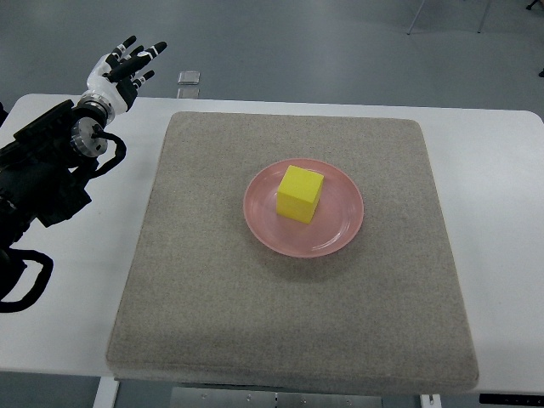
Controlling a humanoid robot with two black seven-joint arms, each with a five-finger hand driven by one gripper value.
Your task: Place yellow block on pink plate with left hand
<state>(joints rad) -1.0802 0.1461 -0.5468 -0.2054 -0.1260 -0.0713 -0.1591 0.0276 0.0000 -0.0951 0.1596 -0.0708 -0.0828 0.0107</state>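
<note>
While the yellow block (300, 194) sits on the pink plate (340, 234), mid-mat, the left hand (121, 70) hangs well apart at the worktop's (501, 195) far-left corner, fingers (146, 53) spread, holding nothing. Block lies right & nearer vs. hand. Right arm out of view; left forearm cut by frame edge.

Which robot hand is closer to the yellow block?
Left. The left hand is up at the table's far-left corner, fingers spread, well away from the yellow block on the pink plate. The right hand isn't in view.
</note>
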